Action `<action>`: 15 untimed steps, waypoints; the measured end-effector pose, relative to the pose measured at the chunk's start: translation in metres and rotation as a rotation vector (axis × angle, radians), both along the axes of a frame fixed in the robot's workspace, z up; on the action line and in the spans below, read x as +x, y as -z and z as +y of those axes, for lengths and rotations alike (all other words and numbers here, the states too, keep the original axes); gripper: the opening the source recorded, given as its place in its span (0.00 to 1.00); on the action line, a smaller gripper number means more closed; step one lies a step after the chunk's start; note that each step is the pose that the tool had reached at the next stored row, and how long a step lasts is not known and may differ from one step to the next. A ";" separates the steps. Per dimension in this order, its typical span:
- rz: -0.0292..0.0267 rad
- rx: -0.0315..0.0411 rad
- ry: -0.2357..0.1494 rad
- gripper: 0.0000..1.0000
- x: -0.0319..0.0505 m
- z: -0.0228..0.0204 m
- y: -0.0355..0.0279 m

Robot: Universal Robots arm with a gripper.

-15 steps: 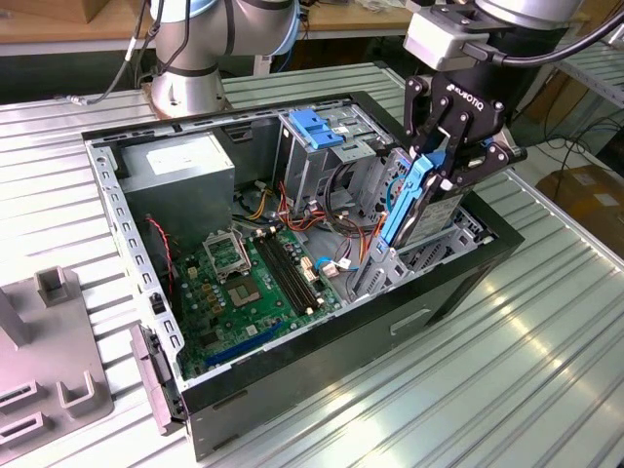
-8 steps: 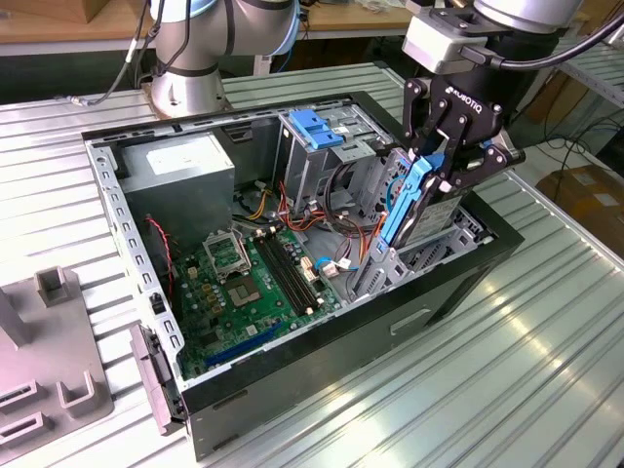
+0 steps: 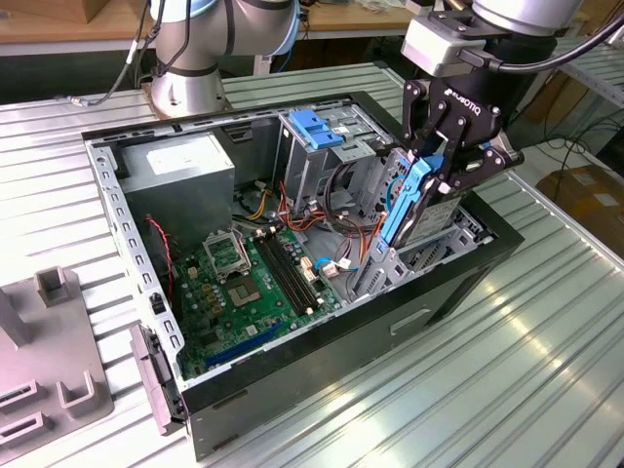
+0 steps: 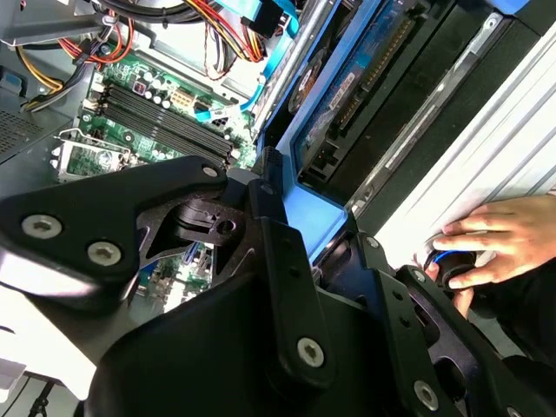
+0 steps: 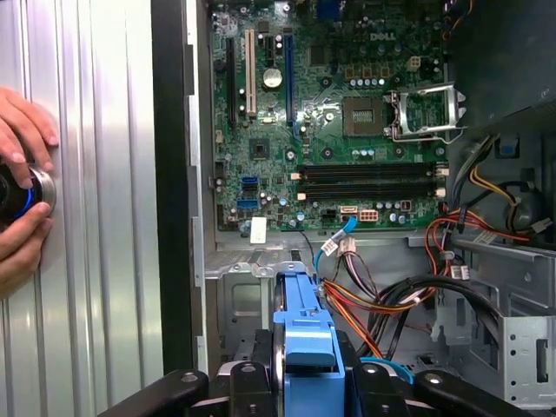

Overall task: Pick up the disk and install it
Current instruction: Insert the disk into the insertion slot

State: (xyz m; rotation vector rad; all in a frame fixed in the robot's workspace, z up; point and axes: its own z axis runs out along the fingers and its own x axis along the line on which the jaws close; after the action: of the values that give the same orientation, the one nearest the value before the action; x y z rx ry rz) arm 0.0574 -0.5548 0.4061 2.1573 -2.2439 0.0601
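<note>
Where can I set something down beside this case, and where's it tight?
Bare ribbed table at the exterior view's right, along the black side of the case. Crowded: cables inside, beside the gripper holding the disk.

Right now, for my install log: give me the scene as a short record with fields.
gripper: jaws shut on disk
disk: on edge, tilted, over the open case, at the exterior view's right end
case: lid off, on ribbed table, motherboard exposed
hand: on a round device on the table beside the case
</note>
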 end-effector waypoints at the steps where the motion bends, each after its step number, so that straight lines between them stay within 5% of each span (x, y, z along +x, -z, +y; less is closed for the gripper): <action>1: 0.0000 -0.0002 0.000 0.37 0.0000 0.0000 0.0019; 15: 0.0000 -0.0003 0.000 0.37 0.0000 0.0001 0.0140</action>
State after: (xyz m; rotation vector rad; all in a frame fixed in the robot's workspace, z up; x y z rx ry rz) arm 0.0574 -0.5547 0.3921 2.1571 -2.2437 0.0605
